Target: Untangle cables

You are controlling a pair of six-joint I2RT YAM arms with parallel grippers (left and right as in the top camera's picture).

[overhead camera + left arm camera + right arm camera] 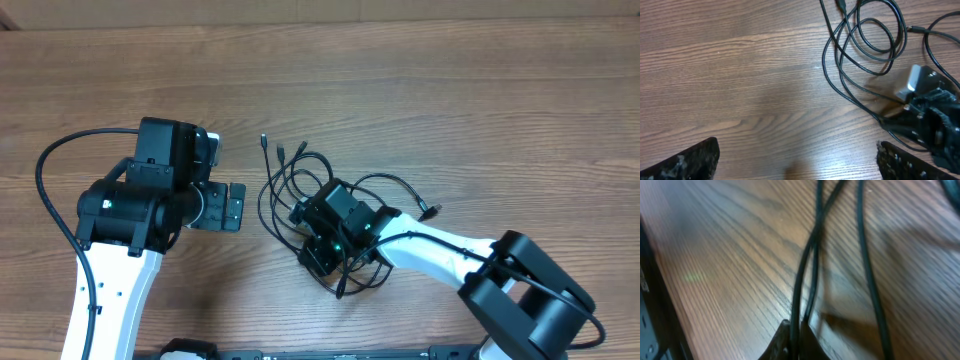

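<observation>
1. The cables (283, 185) lie tangled in the middle of the tabletop (450, 90).
2. The right hand (796, 339) pinches two strands, seemingly to draw them free.
3. The left hand (232, 205) hovers wide open just left, holding nothing.

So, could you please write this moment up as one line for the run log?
phase: grasp | right gripper: shut on cables | left gripper: open, empty, apart from cables | cables: tangled on table
</observation>
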